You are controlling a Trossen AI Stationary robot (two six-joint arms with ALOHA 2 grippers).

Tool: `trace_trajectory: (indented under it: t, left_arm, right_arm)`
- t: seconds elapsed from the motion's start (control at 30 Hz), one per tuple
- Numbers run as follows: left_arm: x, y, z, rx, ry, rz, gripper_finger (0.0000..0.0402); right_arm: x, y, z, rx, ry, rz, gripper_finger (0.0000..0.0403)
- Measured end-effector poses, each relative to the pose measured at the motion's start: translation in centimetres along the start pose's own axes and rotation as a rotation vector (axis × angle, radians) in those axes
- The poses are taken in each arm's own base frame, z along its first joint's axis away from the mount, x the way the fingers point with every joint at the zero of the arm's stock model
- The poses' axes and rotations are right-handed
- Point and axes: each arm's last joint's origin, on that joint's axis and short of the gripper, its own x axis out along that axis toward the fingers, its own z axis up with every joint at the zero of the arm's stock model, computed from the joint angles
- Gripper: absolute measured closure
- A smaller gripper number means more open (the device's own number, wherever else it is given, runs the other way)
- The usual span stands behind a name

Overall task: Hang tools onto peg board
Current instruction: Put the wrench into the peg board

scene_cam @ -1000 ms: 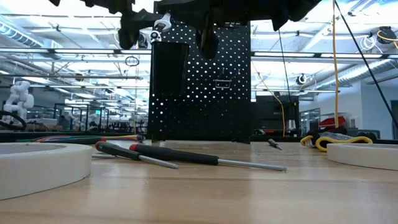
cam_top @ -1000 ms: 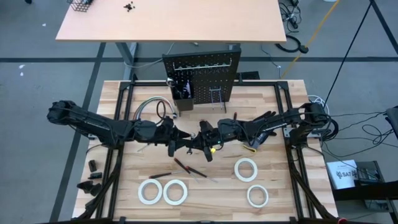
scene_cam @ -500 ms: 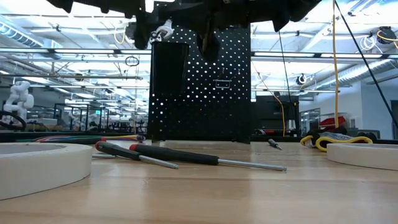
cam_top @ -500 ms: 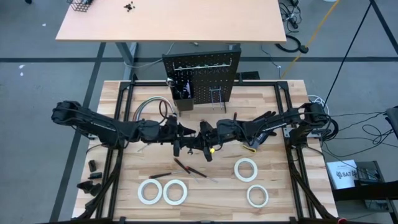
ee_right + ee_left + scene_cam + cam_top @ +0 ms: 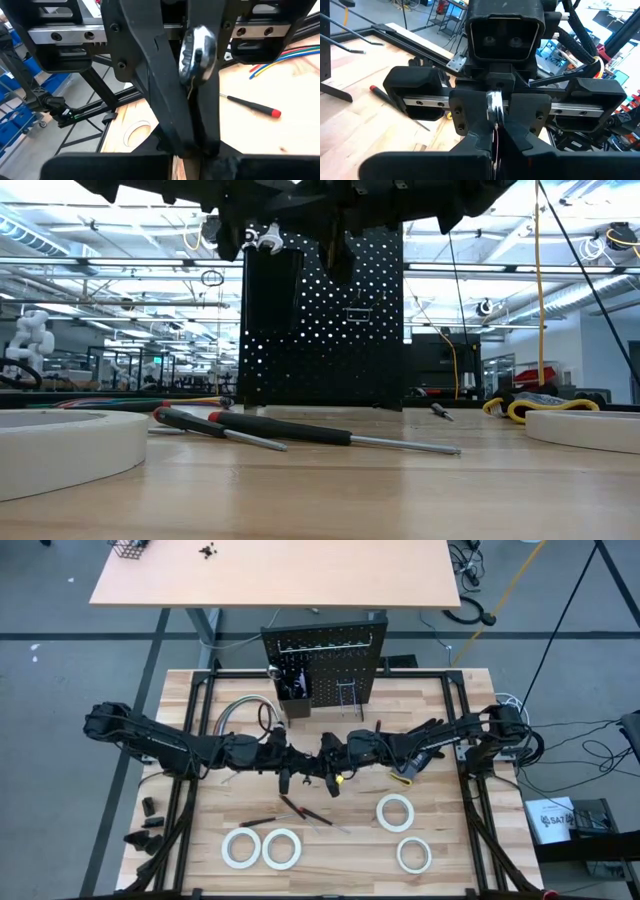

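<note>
The left tool (image 5: 288,762) was shut on a chrome wrench (image 5: 494,105). Its dark fingers (image 5: 465,117) pinched the thin metal edge above mid-bench. The right tool (image 5: 322,766) faced it head-on, and was clamped on the same wrench. The right wrist view showed the rounded, shiny head between that arm's matte fingers (image 5: 150,75).

Below them lay the bench (image 5: 450,740) of pale wooden planks in a black frame. Two black-handled screwdrivers with red ends lay crossed on it, slim steel shafts flat on the wood. Four white tape rolls (image 5: 241,847) (image 5: 282,848) (image 5: 396,811) (image 5: 414,855) lay flat nearer the front edge.

The peg board (image 5: 325,655) stood upright at the far edge. It was black perforated metal with a small bin (image 5: 294,688) on its face. A coloured cable bundle (image 5: 240,712) curved beside it.

The low view alone showed a bright workshop hall (image 5: 100,330) behind the board. The high view showed grey floor and a second pale table (image 5: 280,570).
</note>
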Motion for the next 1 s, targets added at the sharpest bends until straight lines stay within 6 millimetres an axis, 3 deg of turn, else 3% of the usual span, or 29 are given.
trace_trajectory:
  t: [0.17, 0.43, 0.63, 0.77, 1.0]
  left_arm:
    - [0.0, 0.0, 0.0, 0.018, 0.001, 0.001, 0.0396]
    - [-0.4, 0.5, 0.4, 0.029, 0.023, -0.003, 0.0397]
    - [-3.1, 1.2, 1.6, 0.063, 0.09, 0.059, 0.0398]
    - [-5.3, 1.5, 2.4, 0.046, 0.116, 0.088, 0.0399]
    - [-6.0, 2.0, 2.9, -0.32, 0.192, -0.008, 0.0399]
  right_arm:
    - [0.0, -0.2, 0.1, -0.033, 0.0, 0.004, 0.0376]
    - [0.0, -0.1, 0.0, -0.354, 0.009, -0.001, 0.0254]
    - [-0.4, -0.3, -0.1, -0.62, 0.063, -0.096, 0.0183]
    - [-0.5, 0.1, -0.2, -0.785, 0.068, -0.111, 0.0168]
    - [-0.3, 2.4, -0.6, -1.211, 0.021, -0.221, 0.0179]
